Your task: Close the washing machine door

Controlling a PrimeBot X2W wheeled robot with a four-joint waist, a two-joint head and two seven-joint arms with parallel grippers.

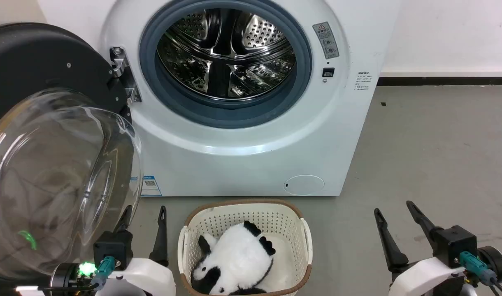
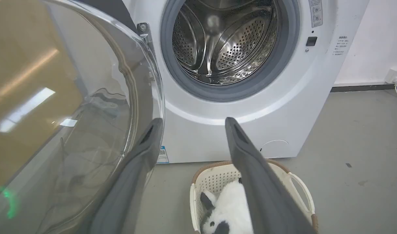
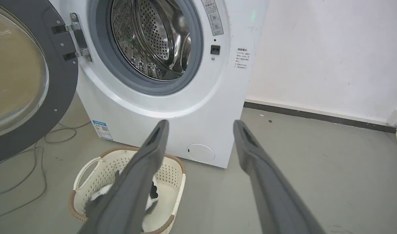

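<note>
- The washing machine door [image 1: 49, 78] hangs wide open at the robot's left. Its metal hinge [image 1: 121, 70] is on the left of the opening, and its clear glass bowl [image 1: 57, 176] bulges toward the head camera.
- The washing machine [image 1: 251, 156] faces the robot. Its steel drum [image 1: 226, 53] is bare inside the grey gasket [image 1: 302, 82], and nothing lies across the opening.
- The left gripper [image 1: 145, 213] is spread and carries nothing. One finger lies just beside the lower edge of the bowl; whether it touches the glass I cannot tell.
- The right gripper [image 1: 393, 207] is also spread and empty, low and well apart from the door.
- On the floor between the two arms stands a cream basket [image 1: 242, 207] holding a panda plush toy [image 1: 238, 255].
- Judged from this, closing has not begun — the step in hand is getting the left arm onto the door.
- To do it well, the contact should be on the black rim away from the hinge, where a push gives most leverage, rather than on the slippery curved glass.
- The push should follow the door's arc around the hinge, not run straight at the machine.
- The fingers must stay out of the gap at the hinge side.
- A last firm press near the latch slot [image 1: 328, 72] is likely needed — a door merely swung to may rest ajar.
- The arm should stay above the basket so as not to knock it.
</note>
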